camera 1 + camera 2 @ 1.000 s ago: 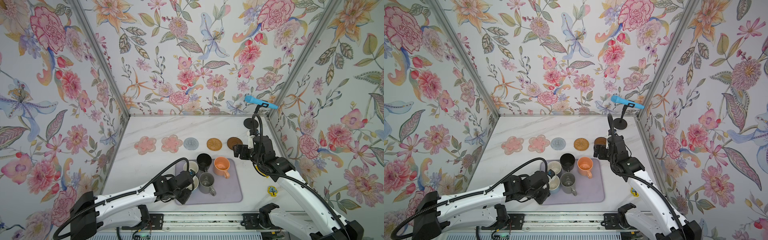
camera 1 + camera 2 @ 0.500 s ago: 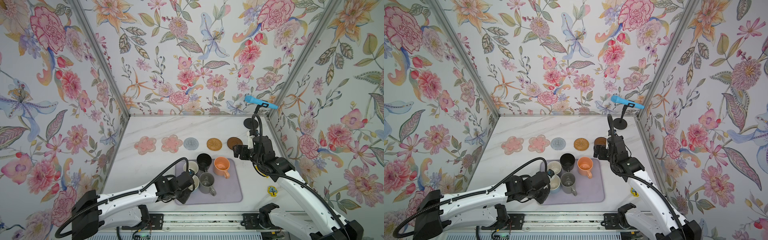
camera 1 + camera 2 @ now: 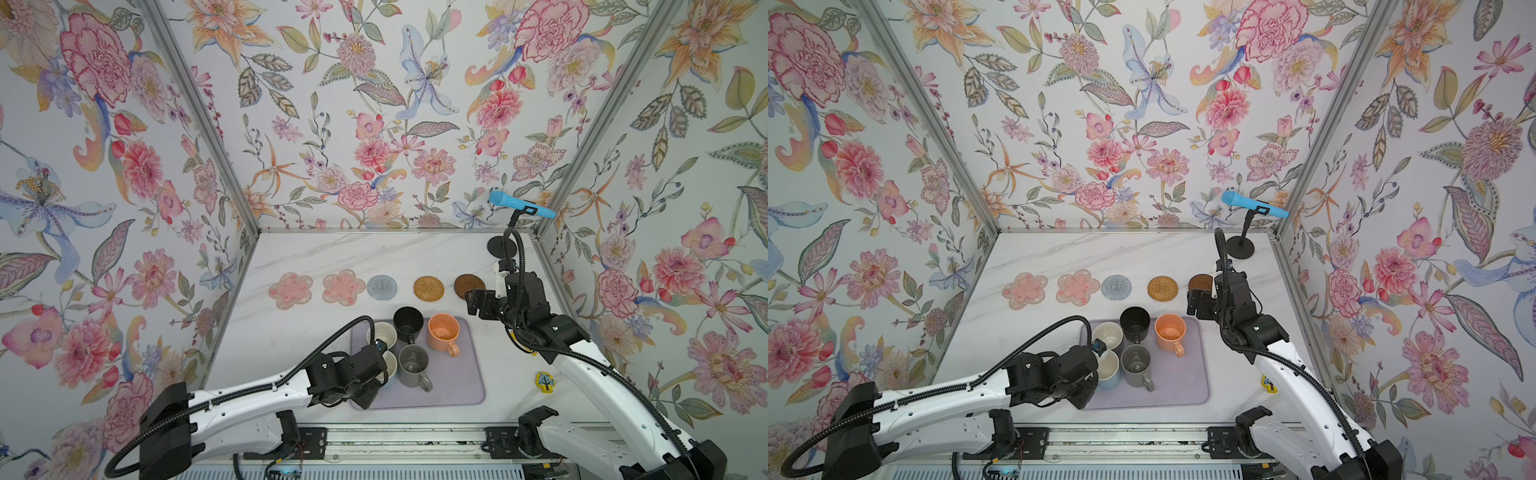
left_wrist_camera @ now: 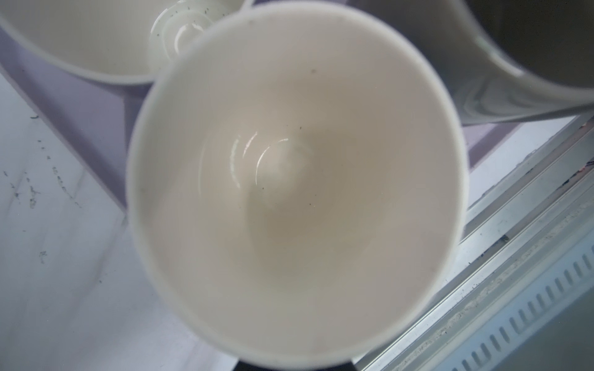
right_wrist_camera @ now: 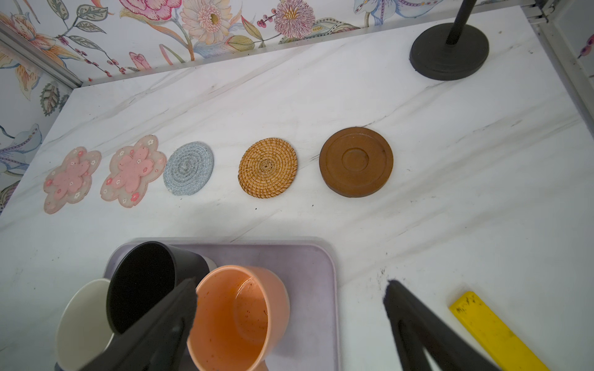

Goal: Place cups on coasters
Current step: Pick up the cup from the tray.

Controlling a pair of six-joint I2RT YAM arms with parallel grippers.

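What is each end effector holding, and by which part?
The left end effector is shut against the light blue mug, apparently gripping it; handle or rim cannot be told. The right end effector is open, holding nothing.

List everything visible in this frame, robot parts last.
mugs: 5, light blue mug, purple-grey mug, black mug, peach-orange mug, grey mug, on the lilac mat
coasters: 5, two pink flower coasters, grey ringed coaster, woven tan coaster, dark brown coaster, bare row behind mat
lilac mat: 1, table front centre
microphone: 1, blue, on black stand, back right corner
tag: 1, yellow, table's right side
table: 1, white marble
left gripper: 1, black, shut on light blue mug
right gripper: 1, black, open, above table
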